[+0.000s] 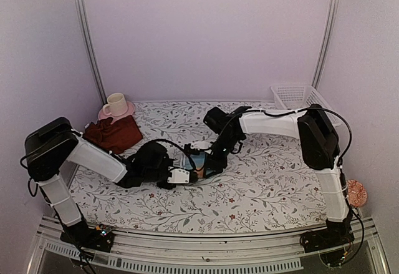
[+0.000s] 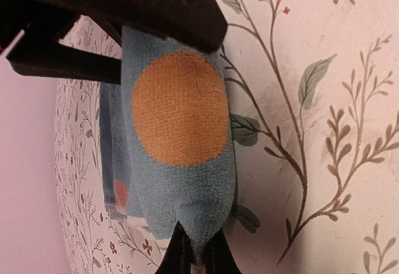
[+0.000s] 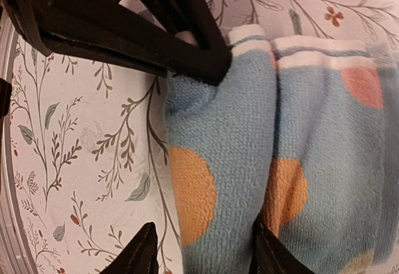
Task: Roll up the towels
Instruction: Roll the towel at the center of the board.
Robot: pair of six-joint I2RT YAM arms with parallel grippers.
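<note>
The counter (image 1: 268, 193), under a white floral covering, carries both arms' work. The left arm (image 1: 93, 158) reaches in low from the left, and the right arm (image 1: 274, 124) bends in from the right. The two tools meet near the middle of the counter.

The white basket (image 1: 299, 96) stands far behind and to the right of the right tool (image 3: 209, 161), well apart from it. The dark maroon towel (image 1: 115, 133) lies bunched behind and to the left of the left tool (image 2: 201, 143), also well apart and touched by neither tool. Just behind that towel a cream cup (image 1: 115, 104) sits on a pink saucer (image 1: 128, 110).

The light-blue towel (image 2: 181, 161), with orange dots and a white hem, lies partly rolled between the two tools, right under both.

The left tool is clenched on the light-blue towel. Both fingertips pinch the cloth together at one end of the roll.

The right tool is released. Its jaws stand apart and straddle the outer fold of the same towel. Both fingertips are away from the white hem, and the cloth lies slack between the jaws.
</note>
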